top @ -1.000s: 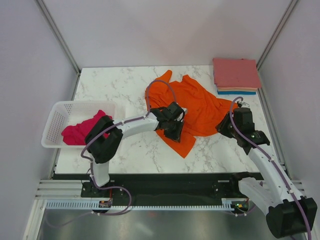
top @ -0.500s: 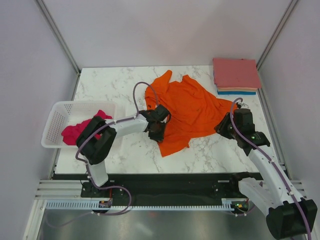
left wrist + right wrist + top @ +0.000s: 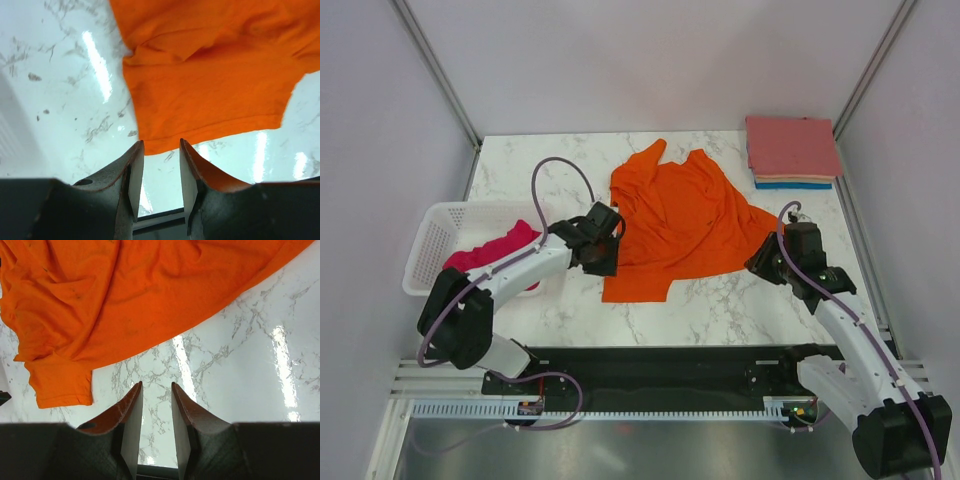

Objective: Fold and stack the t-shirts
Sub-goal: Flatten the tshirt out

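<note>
My left gripper [image 3: 160, 146] dragged the orange t-shirt [image 3: 675, 215] flatter and just let go; right gripper [image 3: 156, 386] has jaws apart, empty; folding may start now

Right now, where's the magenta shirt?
In the top view, the magenta shirt lies bunched in the white basket at the table's left edge, left of the orange shirt.

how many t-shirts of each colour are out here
orange t-shirt: 1
magenta-pink t-shirt: 1
salmon-pink folded t-shirt: 1
peach folded t-shirt: 1
blue folded t-shirt: 1
total: 5
</note>
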Motion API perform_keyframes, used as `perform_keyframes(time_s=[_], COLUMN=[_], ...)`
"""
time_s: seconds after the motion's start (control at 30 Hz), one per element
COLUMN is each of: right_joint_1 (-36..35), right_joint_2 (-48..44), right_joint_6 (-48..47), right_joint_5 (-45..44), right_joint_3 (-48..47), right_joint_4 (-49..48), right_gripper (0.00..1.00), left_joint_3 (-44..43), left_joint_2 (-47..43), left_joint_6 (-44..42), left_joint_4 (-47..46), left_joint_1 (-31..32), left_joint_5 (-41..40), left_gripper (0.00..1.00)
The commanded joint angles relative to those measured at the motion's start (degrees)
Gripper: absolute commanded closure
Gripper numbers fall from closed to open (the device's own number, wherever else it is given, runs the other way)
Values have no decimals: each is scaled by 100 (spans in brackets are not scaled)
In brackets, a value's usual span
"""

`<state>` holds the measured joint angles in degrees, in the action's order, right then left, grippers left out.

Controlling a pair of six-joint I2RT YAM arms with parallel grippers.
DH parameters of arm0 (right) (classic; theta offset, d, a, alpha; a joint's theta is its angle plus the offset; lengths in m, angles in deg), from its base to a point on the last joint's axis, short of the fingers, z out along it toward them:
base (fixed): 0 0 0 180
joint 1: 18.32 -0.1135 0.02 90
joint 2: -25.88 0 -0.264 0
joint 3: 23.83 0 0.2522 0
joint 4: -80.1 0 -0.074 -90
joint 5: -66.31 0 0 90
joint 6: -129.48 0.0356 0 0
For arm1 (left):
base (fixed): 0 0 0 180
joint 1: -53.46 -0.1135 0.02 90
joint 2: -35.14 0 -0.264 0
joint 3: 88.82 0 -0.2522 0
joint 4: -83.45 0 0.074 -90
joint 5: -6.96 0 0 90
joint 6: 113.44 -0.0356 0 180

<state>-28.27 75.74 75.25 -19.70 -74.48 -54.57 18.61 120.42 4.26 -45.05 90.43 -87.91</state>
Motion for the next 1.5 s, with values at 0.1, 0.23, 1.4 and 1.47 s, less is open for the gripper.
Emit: perform_keyframes(time_s=[0.1,0.23,1.4,1.47], right_joint_1=[-15,-15,1161,1408], right_joint_2=[67,50,3731,4055], right_joint_6=[-113,-132,1,-70], right_joint_5=[216,234,-2456,-2351], right_joint_3=[-21,-3,-1944,-2077], right_joint_4=[-327,-345,-995,-1039], right_gripper=[63,62,56,55], left_joint_3=[606,783,897,880], left_joint_2=[-11,165,-1082,-1197], left_joint_6=[349,472,-353,-406], left_joint_4=[120,-12,50,50], left_joint_1=[-287,-287,-287,-287], left_joint_5=[249,460,459,608], left_gripper=[58,59,98,98])
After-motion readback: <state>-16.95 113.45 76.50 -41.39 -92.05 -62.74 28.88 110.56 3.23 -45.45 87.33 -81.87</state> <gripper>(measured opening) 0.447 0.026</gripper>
